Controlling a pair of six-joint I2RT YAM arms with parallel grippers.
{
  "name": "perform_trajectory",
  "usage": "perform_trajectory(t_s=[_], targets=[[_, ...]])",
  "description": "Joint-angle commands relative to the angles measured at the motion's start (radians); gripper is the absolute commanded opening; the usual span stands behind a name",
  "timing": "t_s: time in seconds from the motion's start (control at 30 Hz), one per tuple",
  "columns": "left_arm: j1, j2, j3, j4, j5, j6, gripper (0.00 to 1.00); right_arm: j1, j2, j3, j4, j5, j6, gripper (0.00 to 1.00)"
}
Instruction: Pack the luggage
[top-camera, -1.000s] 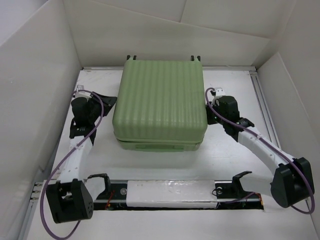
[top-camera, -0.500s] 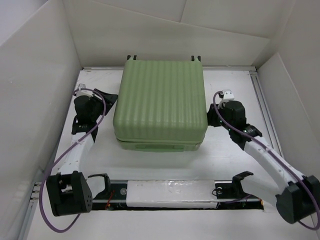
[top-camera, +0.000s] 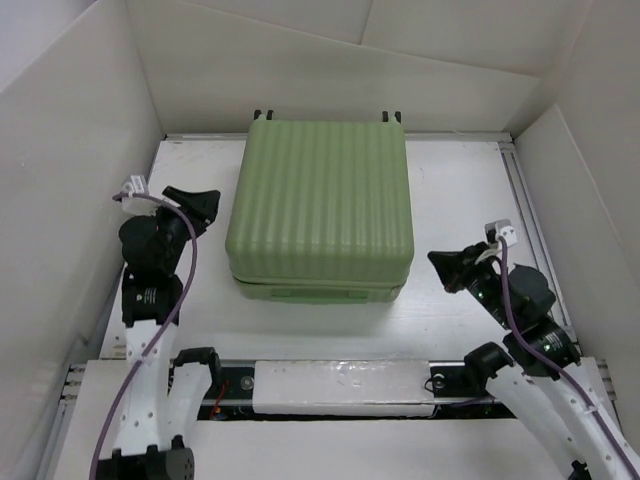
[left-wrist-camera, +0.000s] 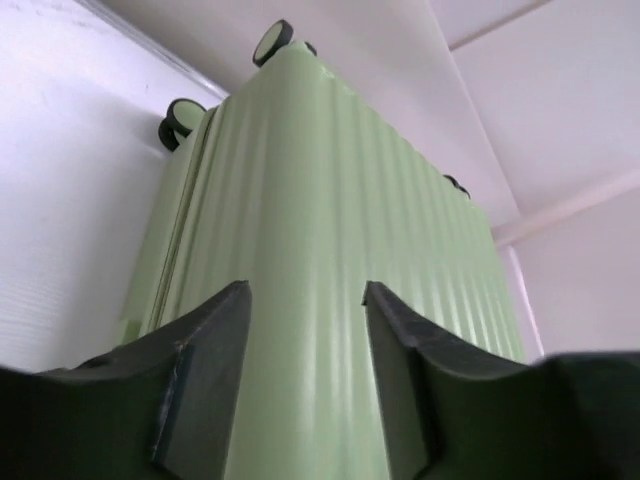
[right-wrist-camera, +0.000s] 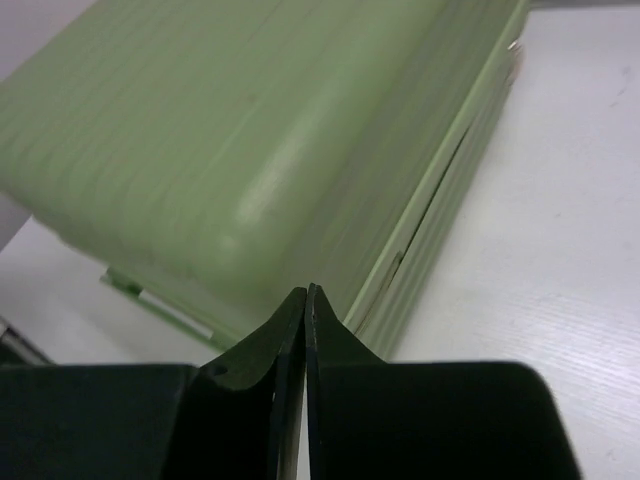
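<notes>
Centre of the top view, a little above the middle: pale green luggage (top-camera: 320, 205), lid down, ribbed shell facing up, flat on the white table (top-camera: 455, 180). Black-and-green wheels (top-camera: 262, 116) along its upper edge, toward the back wall. Seam between the two shells visible along the lower side, with a thin gap showing in the right wrist view.

Left of the luggage in the top view: left claw (top-camera: 203, 208), close to the left edge of the shell but apart from it. Spread, with nothing between the fingers (left-wrist-camera: 205, 340). Through the gap in the left wrist view, only the ribbed green shell (left-wrist-camera: 330, 200) beyond, and two wheels (left-wrist-camera: 272, 40) at the upper left of that frame.

Lower right of the top view: right claw (top-camera: 445, 265), near the lower right corner of the luggage, off the shell, tips pointing up and left. Pressed together, pinching nothing; in the right wrist view (right-wrist-camera: 305, 295) the two dark fingers meeting in a single line at bottom centre, with the luggage corner (right-wrist-camera: 250, 150) beyond them.
</notes>
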Motion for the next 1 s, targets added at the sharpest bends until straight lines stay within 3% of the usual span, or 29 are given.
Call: perform_trajectory(t_s=[0.0, 0.03, 0.07, 0.2, 0.4, 0.53, 0.7, 0.83, 0.97], targets=[[0.001, -0.117, -0.035, -0.043, 0.008, 0.058, 0.44, 0.053, -0.01, -0.035, -0.063, -0.072, 0.041, 0.07], [0.001, -0.144, -0.063, -0.07, 0.031, 0.08, 0.4, 0.085, -0.01, -0.035, -0.063, -0.104, 0.041, 0.05], [0.001, -0.196, -0.08, -0.09, 0.052, 0.091, 0.28, 0.105, -0.01, -0.049, -0.063, -0.116, 0.041, 0.03], [0.001, -0.304, -0.196, -0.171, 0.16, 0.127, 0.23, 0.174, 0.056, -0.049, -0.084, -0.131, 0.041, 0.08], [-0.054, -0.388, -0.288, -0.22, 0.178, 0.053, 0.24, 0.197, 0.168, -0.061, -0.061, -0.158, 0.05, 0.16], [-0.054, -0.421, -0.362, -0.168, 0.166, 0.009, 0.29, 0.197, 0.258, -0.082, 0.057, -0.194, 0.071, 0.22], [-0.054, -0.421, -0.437, -0.124, 0.2, -0.024, 0.29, 0.177, 0.343, -0.05, 0.197, -0.086, 0.085, 0.22], [-0.054, -0.441, -0.471, -0.067, 0.224, -0.048, 0.3, 0.047, 0.459, 0.037, 0.235, -0.101, 0.035, 0.22], [-0.054, -0.416, -0.457, -0.058, 0.235, -0.05, 0.39, -0.057, 0.619, 0.151, 0.235, -0.194, -0.02, 0.21]])
